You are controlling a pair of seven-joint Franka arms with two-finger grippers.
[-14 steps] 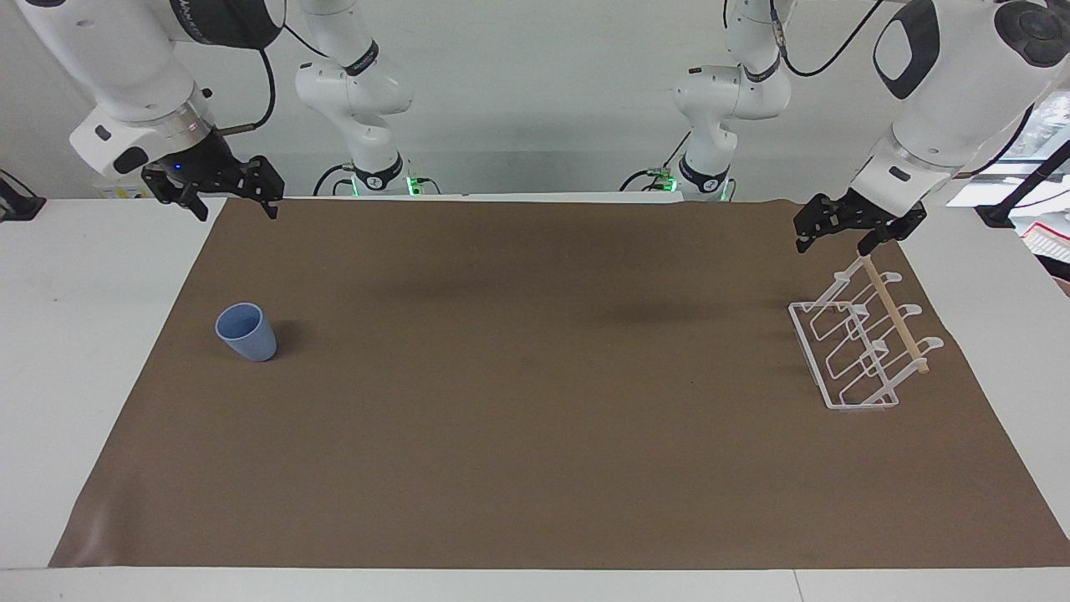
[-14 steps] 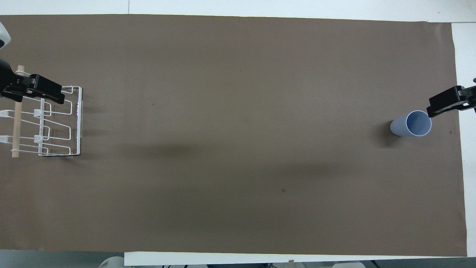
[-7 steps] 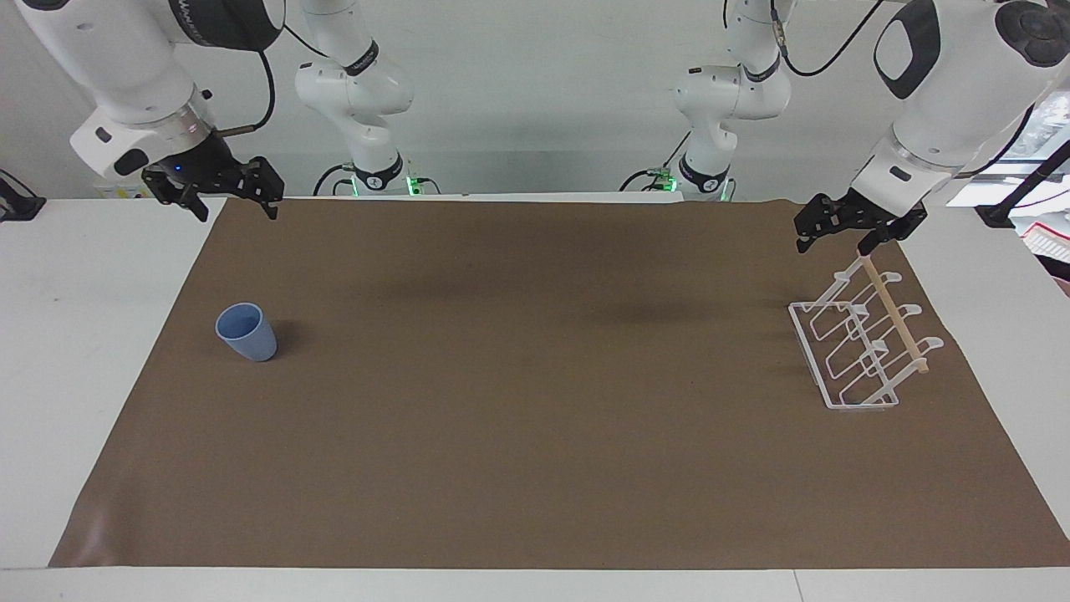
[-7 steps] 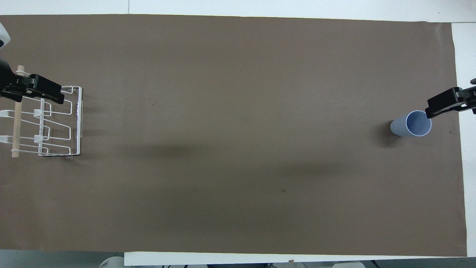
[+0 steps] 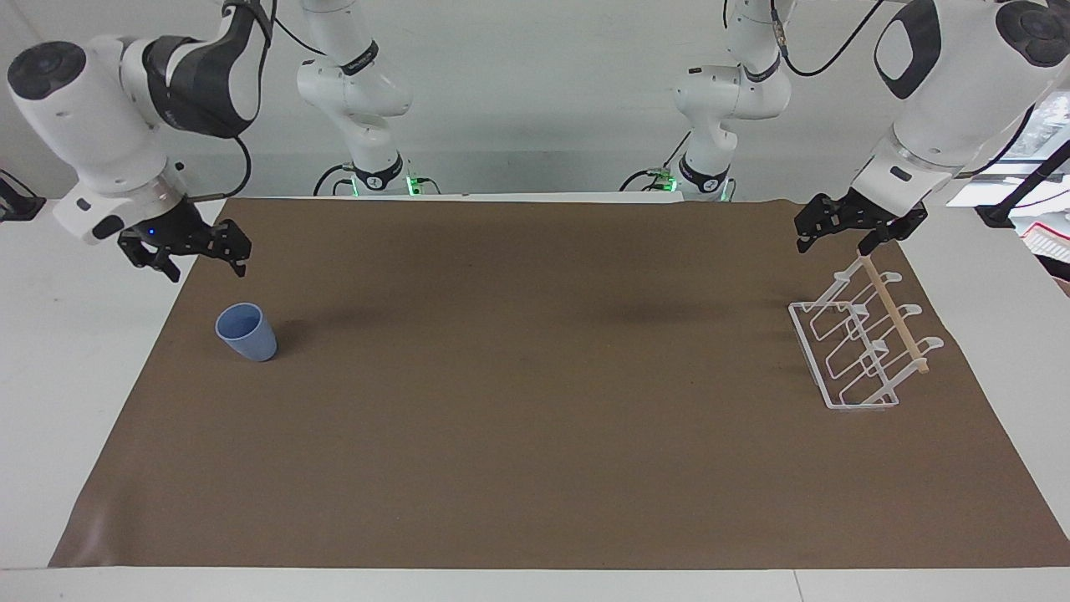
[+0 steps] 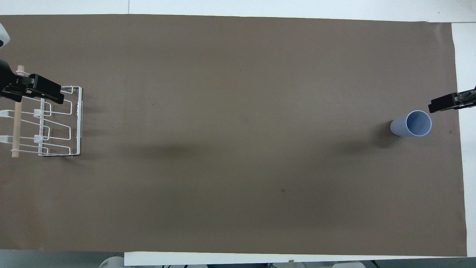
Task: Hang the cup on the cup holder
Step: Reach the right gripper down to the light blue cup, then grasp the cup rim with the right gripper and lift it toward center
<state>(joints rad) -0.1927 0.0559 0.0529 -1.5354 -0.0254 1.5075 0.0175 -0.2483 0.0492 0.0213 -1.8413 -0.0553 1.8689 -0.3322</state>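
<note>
The light-blue cup point(image 5: 247, 332) point(image 6: 412, 124) stands upright, mouth up, on the brown mat near the right arm's end of the table. My right gripper point(image 5: 207, 263) hangs open and empty in the air over the mat's edge, close to the cup but not touching it. Overhead, only one of its fingers point(image 6: 442, 104) shows. The white wire cup holder point(image 5: 861, 351) point(image 6: 55, 123), with its wooden rod on top, stands at the left arm's end. My left gripper point(image 5: 832, 247) point(image 6: 35, 95) hovers open above the holder's end farther from the robots.
A brown mat point(image 5: 535, 435) covers most of the white table point(image 5: 67, 334). Bare white strips run along both ends. The arms' bases point(image 5: 376, 180) stand at the robots' edge of the table.
My right arm has swung down and lowered its open gripper toward the cup. The left arm, the cup and the cup holder have stayed in place.
</note>
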